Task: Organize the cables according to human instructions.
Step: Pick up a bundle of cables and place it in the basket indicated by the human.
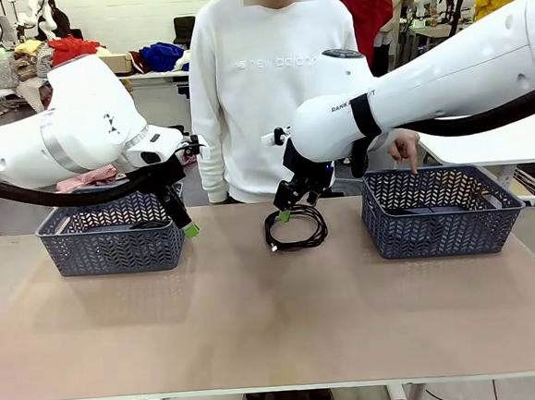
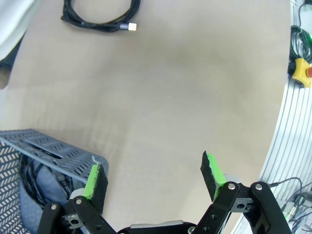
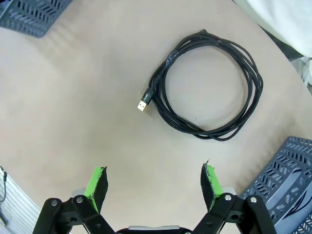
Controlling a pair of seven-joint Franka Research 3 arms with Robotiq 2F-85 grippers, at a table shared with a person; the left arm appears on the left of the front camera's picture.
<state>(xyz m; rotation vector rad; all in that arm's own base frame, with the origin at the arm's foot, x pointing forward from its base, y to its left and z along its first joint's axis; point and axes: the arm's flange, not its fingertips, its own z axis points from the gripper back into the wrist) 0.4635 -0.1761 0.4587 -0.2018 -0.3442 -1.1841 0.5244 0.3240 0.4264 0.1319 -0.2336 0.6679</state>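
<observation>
Table [image 1: 258,321] | right claw [image 3: 153,181] spread, above coiled cable [image 3: 207,87] | left claw [image 2: 153,178] spread, beside left basket [image 1: 111,240]

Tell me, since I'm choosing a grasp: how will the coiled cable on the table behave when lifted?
The coiled cable is probably floppy: its thin loops lie loose with no tie visible, so they may sag and spread when lifted. It looks light. Its plug end sticks out free and would likely dangle. The right hand hangs open above it.
</observation>
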